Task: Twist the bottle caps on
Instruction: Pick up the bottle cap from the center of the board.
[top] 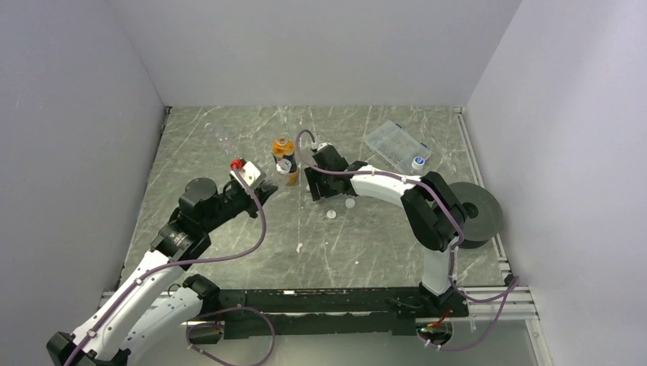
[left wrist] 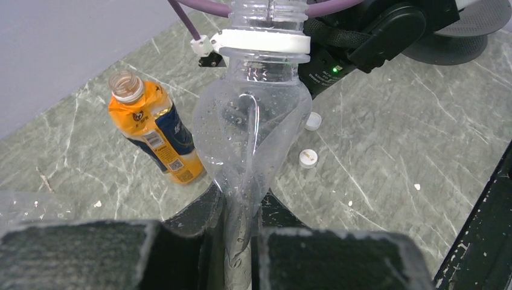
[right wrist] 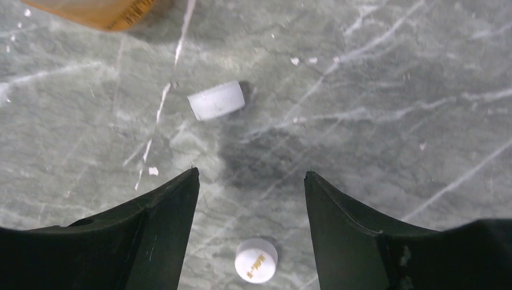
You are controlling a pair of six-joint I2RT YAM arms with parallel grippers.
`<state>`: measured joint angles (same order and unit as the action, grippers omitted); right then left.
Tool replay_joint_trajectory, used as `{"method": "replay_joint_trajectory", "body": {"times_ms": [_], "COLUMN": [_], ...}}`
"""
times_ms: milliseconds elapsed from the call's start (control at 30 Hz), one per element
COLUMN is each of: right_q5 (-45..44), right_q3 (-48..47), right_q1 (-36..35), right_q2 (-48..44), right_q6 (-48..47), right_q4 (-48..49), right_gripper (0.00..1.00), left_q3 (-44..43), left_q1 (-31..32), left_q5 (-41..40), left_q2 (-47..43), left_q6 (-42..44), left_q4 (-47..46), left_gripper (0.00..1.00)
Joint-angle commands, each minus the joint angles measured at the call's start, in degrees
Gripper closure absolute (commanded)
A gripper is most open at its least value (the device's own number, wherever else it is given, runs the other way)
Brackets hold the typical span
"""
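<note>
My left gripper (left wrist: 241,199) is shut on the crushed base of a clear bottle (left wrist: 253,133), which has a white neck ring and an open mouth. It also shows in the top view (top: 284,165), beside my left gripper (top: 265,191). The orange-amber bottle (left wrist: 156,136) stands uncapped just left of it and shows in the top view (top: 282,145). My right gripper (right wrist: 250,181) is open and empty, pointing down over the table. One white cap (right wrist: 256,260) lies between its fingers, top up. A second white cap (right wrist: 215,100) lies on its side further out. Both caps (top: 349,203) (top: 331,215) lie near my right gripper (top: 317,189).
A flat clear box (top: 393,142) lies at the back right with a blue-topped cap (top: 418,162) at its near corner. A large black disc (top: 477,215) sits at the right edge. White walls enclose the table on three sides.
</note>
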<state>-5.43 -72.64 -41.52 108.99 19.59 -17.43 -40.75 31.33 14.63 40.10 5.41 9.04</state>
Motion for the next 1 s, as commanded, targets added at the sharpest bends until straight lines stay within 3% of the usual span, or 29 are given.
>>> {"method": "replay_joint_trajectory", "body": {"times_ms": [0, 467, 967], "right_q5": [1.28, 1.97, 1.75], "right_q3": [-1.29, -0.79, -1.44], "right_q1": [-0.36, -0.82, -1.02], "right_q2": [1.29, 6.22, 8.73], "right_q6": [-3.4, -5.42, -5.88], "right_q4": [8.21, 14.79, 17.17], "right_gripper": [0.34, 0.38, 0.5], "left_q3": [0.39, 0.56, 0.4], "left_q1": [-0.31, -0.8, -0.92], "left_q5": [-1.24, -0.72, -0.45], "left_q2": [-0.81, -0.22, 0.49], "left_q6": [0.83, 0.3, 0.03], "left_q4": [-2.04, -2.69, -2.45], "left_gripper": [1.0, 1.0, 1.0]}}
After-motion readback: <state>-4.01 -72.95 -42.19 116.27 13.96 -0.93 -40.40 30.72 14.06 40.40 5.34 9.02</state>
